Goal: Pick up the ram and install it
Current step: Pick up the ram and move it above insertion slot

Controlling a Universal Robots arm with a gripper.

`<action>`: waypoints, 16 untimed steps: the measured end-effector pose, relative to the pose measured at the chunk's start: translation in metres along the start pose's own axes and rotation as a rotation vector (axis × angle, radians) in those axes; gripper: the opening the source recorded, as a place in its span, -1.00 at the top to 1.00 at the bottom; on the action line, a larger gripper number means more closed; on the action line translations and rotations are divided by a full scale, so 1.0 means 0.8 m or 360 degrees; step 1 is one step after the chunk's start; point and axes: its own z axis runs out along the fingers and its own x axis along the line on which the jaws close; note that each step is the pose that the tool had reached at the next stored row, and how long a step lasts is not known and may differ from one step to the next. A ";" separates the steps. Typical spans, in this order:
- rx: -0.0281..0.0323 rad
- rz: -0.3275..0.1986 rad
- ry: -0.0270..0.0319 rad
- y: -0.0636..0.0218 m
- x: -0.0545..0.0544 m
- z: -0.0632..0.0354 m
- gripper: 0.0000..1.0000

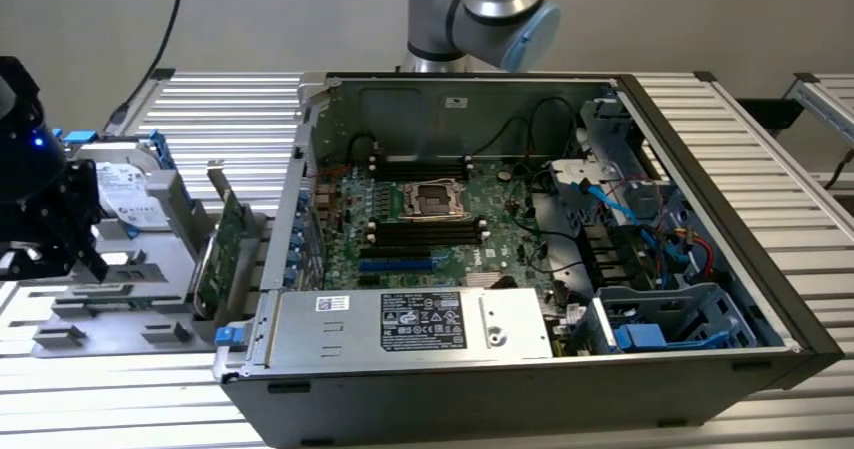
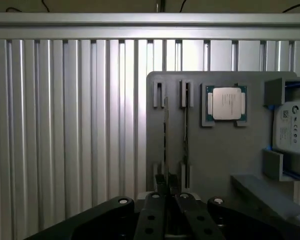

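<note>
Little of the task was judged done. The ram [image 2: 165, 140] had been lifted. It was seen edge-on, held as a thin strip in the gripper above the 2 narrow holders on the grey tray [image 2: 215, 150], well apart from the computer case [image 1: 534, 389]. The gripper [image 2: 168, 192] was held over the near end of that strip. The jaws were clamped on the ram. The carry to the case and the seating in a slot were both judged left to do.

The wider layout was given by the exterior view. The gripper [image 1: 54, 259] was placed at that view's left, above the tray [image 1: 134, 319]. The tray was set on the slatted table [image 1: 214, 109] just beside the open case. A hard drive [image 1: 127, 194] and a large green expansion card [image 1: 218, 254] were held on the tray. Inside the case the motherboard [image 1: 441, 219] was exposed, and its black memory slots [image 1: 424, 232] looked unfilled.

The close detail was given by the wrist view. The alignment of the gripper with the ram's edge was shown there, and a processor [image 2: 226, 103] was seated in a recess near the 2 holders.
</note>
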 end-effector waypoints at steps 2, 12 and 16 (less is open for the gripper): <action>-0.00002 0.0000 0.00001 -0.011 0.000 -0.011 0.73; -0.00019 0.0000 0.00001 -0.066 0.000 -0.070 0.73; -0.00035 0.0000 0.00000 -0.088 0.000 -0.093 0.73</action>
